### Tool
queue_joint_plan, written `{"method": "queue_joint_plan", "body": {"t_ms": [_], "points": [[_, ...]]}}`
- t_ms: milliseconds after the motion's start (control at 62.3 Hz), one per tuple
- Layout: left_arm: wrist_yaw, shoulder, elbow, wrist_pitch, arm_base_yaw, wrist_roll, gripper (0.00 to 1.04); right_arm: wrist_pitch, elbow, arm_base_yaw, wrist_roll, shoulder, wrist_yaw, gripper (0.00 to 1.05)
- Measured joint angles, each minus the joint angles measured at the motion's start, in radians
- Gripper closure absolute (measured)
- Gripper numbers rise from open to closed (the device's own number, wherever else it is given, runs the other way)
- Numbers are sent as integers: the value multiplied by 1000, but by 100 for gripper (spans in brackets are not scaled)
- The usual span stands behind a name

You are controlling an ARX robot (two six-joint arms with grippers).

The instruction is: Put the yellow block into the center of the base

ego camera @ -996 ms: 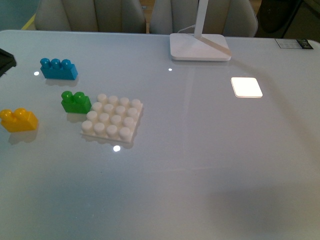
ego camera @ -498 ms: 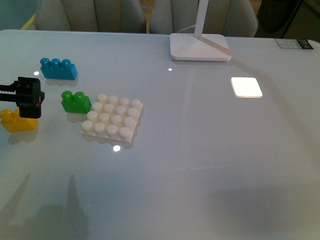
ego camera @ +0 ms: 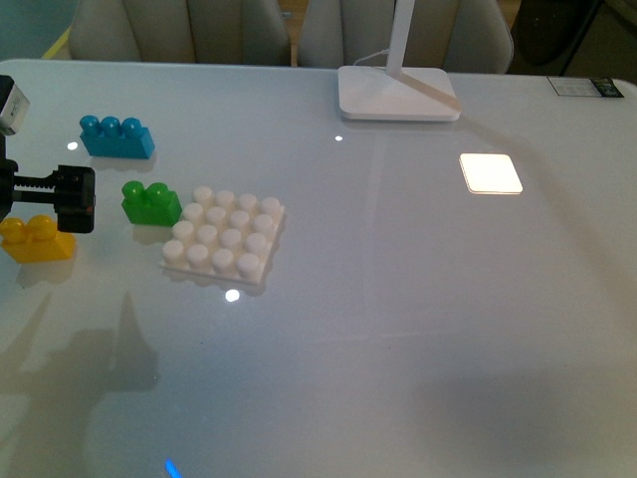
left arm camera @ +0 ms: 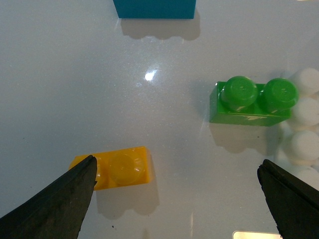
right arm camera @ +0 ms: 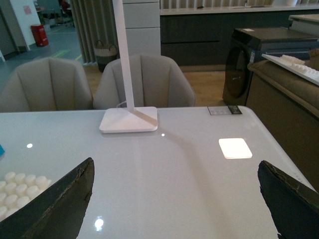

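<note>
The yellow block [ego camera: 38, 239] is lying flat on the table at about 9 o'clock from the base [ego camera: 224, 234], well apart from it and not shifted from a second ago. The left gripper [left arm camera: 175, 164], barely in view back then, is now hovering over the block with its jaws spread wide. The block is sitting close to one finger [left arm camera: 60, 199] rather than midway, so centring is probably needed before descending. The green brick [ego camera: 151, 203] is crowding the base's 10 o'clock corner. The right gripper [right arm camera: 174, 169] is hanging released, holding nothing.
</note>
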Motion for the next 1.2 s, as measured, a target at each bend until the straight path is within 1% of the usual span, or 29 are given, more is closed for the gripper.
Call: {"method": "queue_joint_plan", "body": {"t_ms": [626,1204], "points": [[-52,131,157,-108,49,-23,7,0,0,0,0,0,0,9],[-67,163,181,-128,95,-24,7,0,0,0,0,0,0,9]]}}
